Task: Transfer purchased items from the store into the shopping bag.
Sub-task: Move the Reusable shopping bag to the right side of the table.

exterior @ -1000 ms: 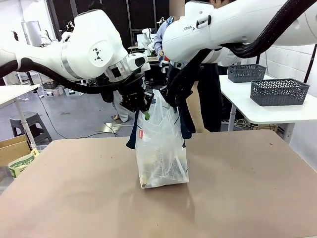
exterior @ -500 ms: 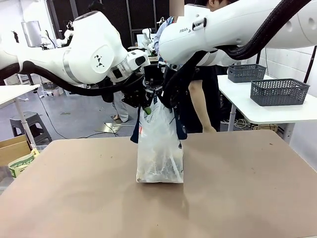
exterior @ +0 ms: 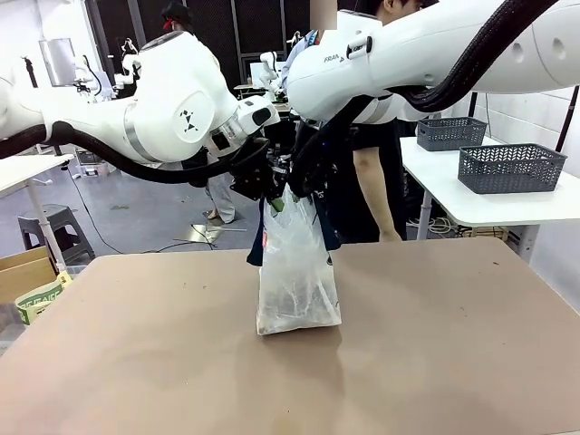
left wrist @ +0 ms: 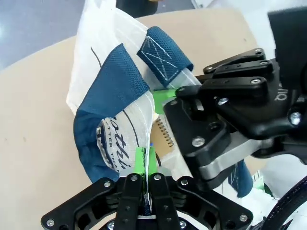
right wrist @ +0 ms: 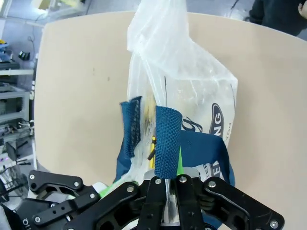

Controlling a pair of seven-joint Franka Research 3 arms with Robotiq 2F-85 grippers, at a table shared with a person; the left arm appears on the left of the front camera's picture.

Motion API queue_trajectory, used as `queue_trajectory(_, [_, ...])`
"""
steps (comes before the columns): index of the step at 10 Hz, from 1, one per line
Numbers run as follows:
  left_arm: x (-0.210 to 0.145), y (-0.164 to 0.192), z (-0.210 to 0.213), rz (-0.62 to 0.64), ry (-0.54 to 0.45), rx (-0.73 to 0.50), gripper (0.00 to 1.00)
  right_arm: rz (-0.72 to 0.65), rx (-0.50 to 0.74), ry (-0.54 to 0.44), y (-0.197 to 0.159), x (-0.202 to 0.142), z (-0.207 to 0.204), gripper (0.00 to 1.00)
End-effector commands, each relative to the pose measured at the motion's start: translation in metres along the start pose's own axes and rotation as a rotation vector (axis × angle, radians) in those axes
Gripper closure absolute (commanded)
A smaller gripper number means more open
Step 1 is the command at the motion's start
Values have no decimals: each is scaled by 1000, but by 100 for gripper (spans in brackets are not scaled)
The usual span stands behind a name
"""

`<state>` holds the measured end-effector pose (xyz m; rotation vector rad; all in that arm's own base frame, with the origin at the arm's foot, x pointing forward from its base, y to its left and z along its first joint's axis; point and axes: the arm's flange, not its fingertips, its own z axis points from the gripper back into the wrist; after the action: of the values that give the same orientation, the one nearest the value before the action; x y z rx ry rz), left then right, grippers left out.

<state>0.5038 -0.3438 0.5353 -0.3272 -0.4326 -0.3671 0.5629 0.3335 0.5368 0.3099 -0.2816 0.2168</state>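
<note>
I see left fingers (left wrist: 140, 162) clenched on the shopping bag (exterior: 297, 281) top edge, right fingers (right wrist: 156, 196) clenched on its navy strap (right wrist: 167, 132).

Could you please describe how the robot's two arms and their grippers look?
The left arm and right arm are glossy white, with rounded joints and thick black ribbed hoses. The left gripper and right gripper are black, with visible screws and green pads.
</note>
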Motion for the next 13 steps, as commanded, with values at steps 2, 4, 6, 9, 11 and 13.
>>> queue_trajectory(2, [-2, 6, 10, -5, -43, -28, 100, -29, 26, -28, 9, 0, -2, 100])
queue_trajectory(4, [1, 0, 1, 1, -6, -12, 100, -6, 4, -9, 1, 1, 0, 100])
queue_trajectory(6, [1, 1, -3, -23, -7, -6, 100, 9, 38, -20, 5, -1, -2, 100])
queue_trajectory(9, [6, -1, -5, -67, -26, -29, 100, -17, 74, -14, 11, 2, -5, 100])
queue_trajectory(11, [5, -2, -4, -82, -37, -40, 100, -30, 75, -12, 11, 3, -7, 100])
queue_trajectory(13, [2, -4, -1, -95, -61, -85, 60, -30, 80, -14, 11, 3, -9, 100])
